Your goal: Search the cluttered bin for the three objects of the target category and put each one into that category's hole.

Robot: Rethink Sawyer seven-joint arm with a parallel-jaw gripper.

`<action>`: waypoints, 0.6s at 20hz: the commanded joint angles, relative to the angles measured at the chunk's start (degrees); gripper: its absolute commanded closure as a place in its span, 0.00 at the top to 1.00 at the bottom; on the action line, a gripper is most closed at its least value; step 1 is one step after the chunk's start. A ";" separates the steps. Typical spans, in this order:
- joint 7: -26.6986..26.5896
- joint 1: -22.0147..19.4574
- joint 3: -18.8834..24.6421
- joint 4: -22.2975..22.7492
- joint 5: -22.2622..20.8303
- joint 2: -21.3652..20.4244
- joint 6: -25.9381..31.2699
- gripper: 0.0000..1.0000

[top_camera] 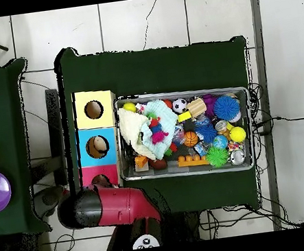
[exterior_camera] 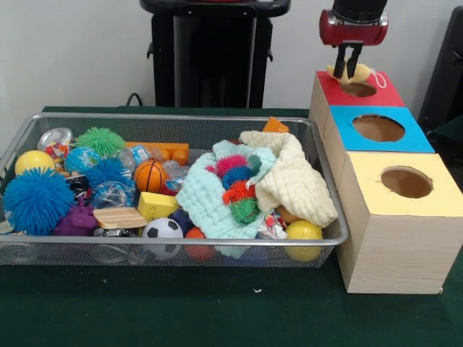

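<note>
Dark green cloth (exterior_camera: 217, 318) is seen covering the table, with a pale wall behind it in the front view and white floor tiles around it in the overhead view.

A silver wire-mesh bin (exterior_camera: 329, 217) is set on the cloth, filled with clutter. A light wooden block of three boxes (exterior_camera: 394, 253) is placed just beside the bin's end, each box topped with a round hole: a yellow top (exterior_camera: 434, 195) nearest the camera in the front view, a blue top (exterior_camera: 416, 141) in the middle, a red top (exterior_camera: 383, 96) farthest.

The red and black arm (top_camera: 113, 205) is seen reaching in over the red-topped box. In the front view the gripper (exterior_camera: 349, 71) is held pointing straight down, directly above the red hole. Its two dark fingers are drawn close together and clamped on a small yellow object (exterior_camera: 358, 72), which hangs at the hole's rim; its exact shape cannot be made out.

Within the bin, a cream knitted cloth (exterior_camera: 293, 181) is draped over a mint-green towel (exterior_camera: 206, 199), with small spiky pink, teal and green balls (exterior_camera: 239, 191) lying between them. A large blue spiky ball (exterior_camera: 36, 201) is noted at the opposite end, with a miniature basketball (exterior_camera: 148, 176), a miniature soccer ball (exterior_camera: 163, 230) and a yellow smooth ball (exterior_camera: 304, 231) also recorded.
</note>
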 commanded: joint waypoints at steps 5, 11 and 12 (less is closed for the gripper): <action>13.50 -1.21 0.79 -0.63 2.15 0.89 -1.54 0.00; 14.45 -1.00 0.50 -2.92 3.65 -1.04 4.36 0.00; 14.42 -1.03 0.45 -3.36 3.71 -1.20 5.38 0.00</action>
